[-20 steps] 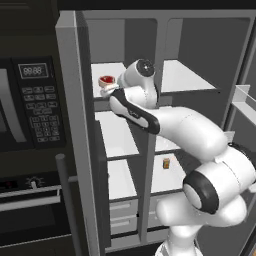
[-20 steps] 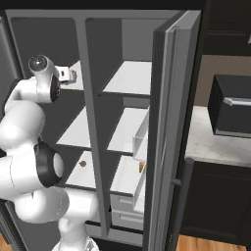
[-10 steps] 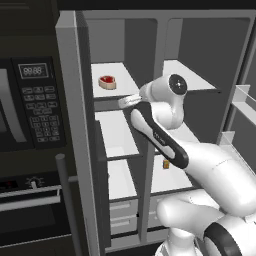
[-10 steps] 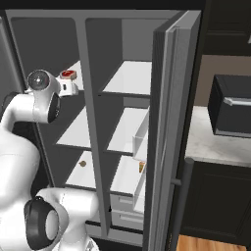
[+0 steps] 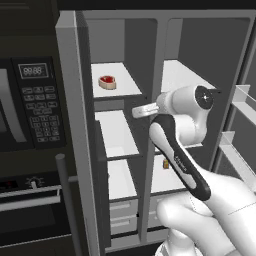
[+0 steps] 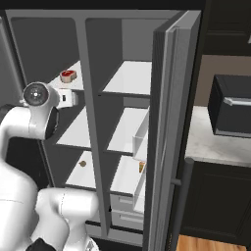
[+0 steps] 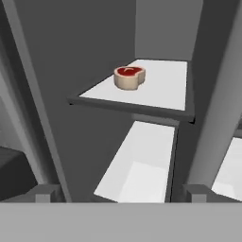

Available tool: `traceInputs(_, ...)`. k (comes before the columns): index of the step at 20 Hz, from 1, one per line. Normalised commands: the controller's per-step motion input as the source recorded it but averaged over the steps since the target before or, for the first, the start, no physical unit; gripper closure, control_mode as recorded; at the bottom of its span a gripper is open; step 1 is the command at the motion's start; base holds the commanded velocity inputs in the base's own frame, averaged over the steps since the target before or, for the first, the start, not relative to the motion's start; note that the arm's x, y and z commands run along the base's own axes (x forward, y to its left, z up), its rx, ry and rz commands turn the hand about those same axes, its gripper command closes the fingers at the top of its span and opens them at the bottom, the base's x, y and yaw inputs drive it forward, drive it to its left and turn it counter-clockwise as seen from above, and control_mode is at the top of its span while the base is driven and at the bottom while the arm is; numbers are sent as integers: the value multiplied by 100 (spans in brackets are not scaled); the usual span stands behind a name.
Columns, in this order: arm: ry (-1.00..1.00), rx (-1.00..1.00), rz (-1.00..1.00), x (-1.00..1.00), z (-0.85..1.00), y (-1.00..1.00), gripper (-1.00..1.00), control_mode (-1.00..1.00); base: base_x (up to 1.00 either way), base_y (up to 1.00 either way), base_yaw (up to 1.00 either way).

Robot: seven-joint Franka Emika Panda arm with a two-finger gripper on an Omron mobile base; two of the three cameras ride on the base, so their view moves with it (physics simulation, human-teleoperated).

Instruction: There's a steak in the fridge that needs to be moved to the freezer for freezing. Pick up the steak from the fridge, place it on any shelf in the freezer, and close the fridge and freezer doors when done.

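The steak (image 5: 107,82) (image 6: 68,75) (image 7: 129,77), a red slab with a pale rim, lies flat on the top white shelf (image 5: 122,89) of the freezer, the narrower left compartment. My gripper (image 5: 137,111) (image 6: 73,98) (image 7: 121,194) hangs open and holds nothing, out in front of the freezer and a little below that shelf, pointing at the steak from a distance. The fridge (image 5: 186,76) to the right stands open. The freezer door (image 5: 75,130) and the fridge door (image 6: 171,122) are both swung wide.
A small amber box (image 5: 165,163) sits on a lower fridge shelf. A black microwave with keypad (image 5: 32,102) and an oven fill the wall left of the unit. Clear bins (image 5: 239,97) line the fridge door. A counter (image 6: 215,142) lies to the right.
The hand has drawn back out of the freezer, away from the top shelf and slightly down. The steak stays lying on that shelf, free of the fingers.
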Motion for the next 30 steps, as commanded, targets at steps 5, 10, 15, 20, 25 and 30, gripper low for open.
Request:
traceInputs(5, -2, 5, 5, -75, 19, -43, -100, -100, 0, 0, 0)
traceInputs(10, 0, 1, -20, -65, 6, -34, -100, -100, 0, 0, 0)
traceInputs(15, 0, 0, -18, -72, -2, -12, -100, -100, 0, 0, 0)
traceInputs(20, -3, 0, -2, -86, 0, -27, -100, -100, 0, 0, 0)
traceInputs(25, 5, 0, 0, -20, 0, -55, -100, -100, 0, 0, 0)
traceInputs(30, 1, 0, -4, -1, -20, -25, -100, -100, 0, 0, 0)
